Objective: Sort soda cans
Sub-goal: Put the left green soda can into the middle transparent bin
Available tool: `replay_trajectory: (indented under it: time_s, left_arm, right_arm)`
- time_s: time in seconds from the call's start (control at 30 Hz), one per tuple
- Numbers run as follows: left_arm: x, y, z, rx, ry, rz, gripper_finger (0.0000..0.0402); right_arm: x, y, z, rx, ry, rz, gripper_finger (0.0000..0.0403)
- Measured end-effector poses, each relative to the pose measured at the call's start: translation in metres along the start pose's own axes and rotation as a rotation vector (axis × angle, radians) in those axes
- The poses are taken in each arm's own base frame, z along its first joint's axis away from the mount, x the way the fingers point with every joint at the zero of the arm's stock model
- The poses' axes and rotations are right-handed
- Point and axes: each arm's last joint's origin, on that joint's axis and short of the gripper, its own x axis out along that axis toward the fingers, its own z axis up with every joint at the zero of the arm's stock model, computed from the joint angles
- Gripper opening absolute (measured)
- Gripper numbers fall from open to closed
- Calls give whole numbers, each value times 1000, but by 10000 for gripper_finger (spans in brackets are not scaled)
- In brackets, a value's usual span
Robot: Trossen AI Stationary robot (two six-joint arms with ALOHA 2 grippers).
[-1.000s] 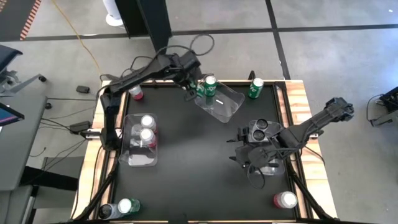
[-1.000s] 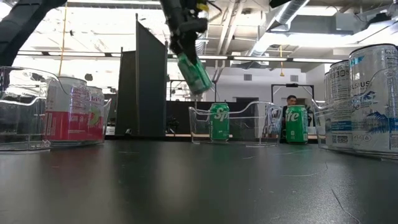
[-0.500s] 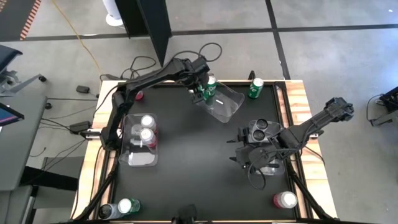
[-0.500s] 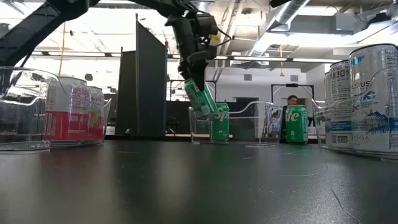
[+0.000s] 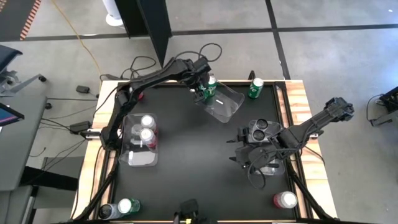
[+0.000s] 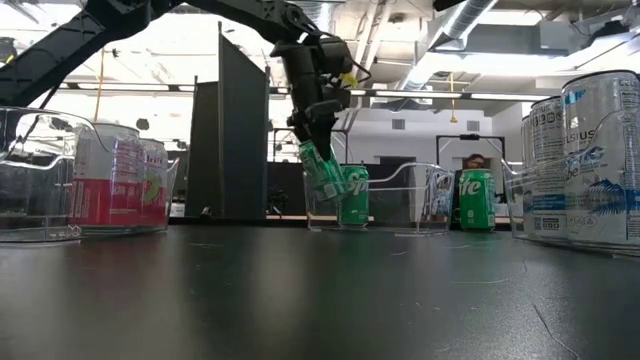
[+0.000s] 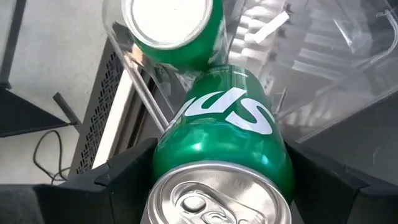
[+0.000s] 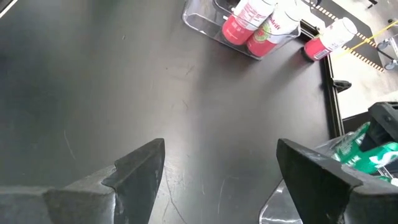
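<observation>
One green Sprite can [image 6: 322, 172] tilted in left gripper [image 6: 318, 165], over clear bin [image 5: 225, 104]; right gripper [image 8: 217, 180] wide, empty.

Three clear bins [image 5: 140, 144] [image 5: 224, 104] [image 5: 266, 158] are set on a black table [image 5: 193, 168] with wooden edging. A dark partition [image 5: 152, 22] and yellow cable [image 5: 81, 37] are seen beyond.
</observation>
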Motion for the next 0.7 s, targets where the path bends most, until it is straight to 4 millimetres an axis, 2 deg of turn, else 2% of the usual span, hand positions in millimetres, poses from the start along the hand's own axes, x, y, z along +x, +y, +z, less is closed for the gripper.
replay_trajectory:
  time_s: [0.1, 0.33, 0.7]
  left_arm:
    - [3, 2, 1, -9, -10, 12, 306]
    - [25, 0, 2, -16, 15, 16, 312]
    - [27, 2, 4, -25, -5, 28, 314]
  right_arm:
    - [0, 0, 0, 0, 0, 0, 329]
    - [0, 0, 0, 1, -2, 0, 329]
    - [0, 0, 0, 2, -3, 1, 329]
